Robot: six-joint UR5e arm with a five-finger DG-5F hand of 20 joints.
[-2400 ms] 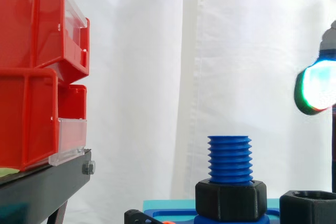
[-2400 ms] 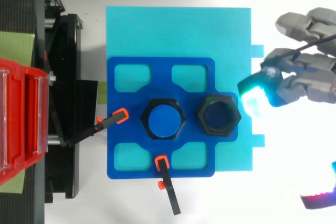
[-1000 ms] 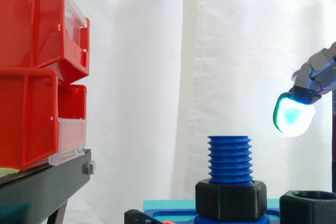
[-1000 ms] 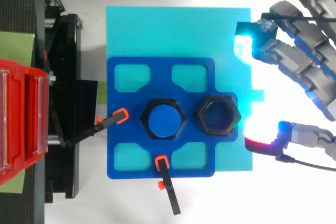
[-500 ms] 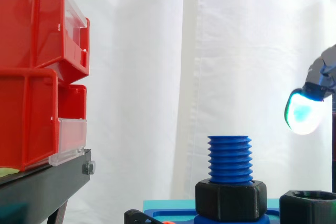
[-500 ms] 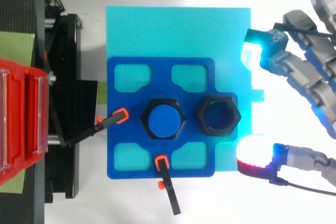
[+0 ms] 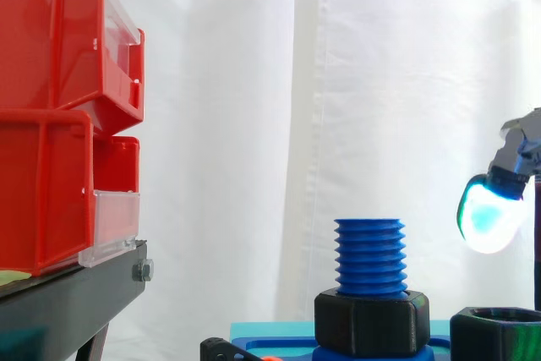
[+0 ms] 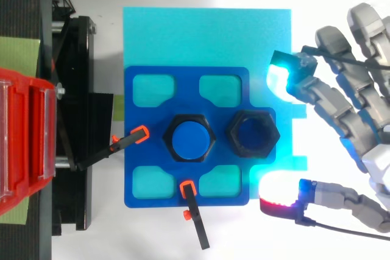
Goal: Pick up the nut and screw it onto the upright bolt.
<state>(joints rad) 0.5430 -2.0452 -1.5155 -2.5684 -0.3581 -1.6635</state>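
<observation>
Hand (image 8: 350,120) nearer, nut (image 8: 253,134) just beside it

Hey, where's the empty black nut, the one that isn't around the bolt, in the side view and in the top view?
Side view: the nut sits in the bottom right corner, cut by the picture's edges, right of the blue bolt.
Top view: the nut lies right of centre on the dark blue plate, beside the bolt.
Shared landmark: the blue bolt, directly left of the nut in both.
</observation>
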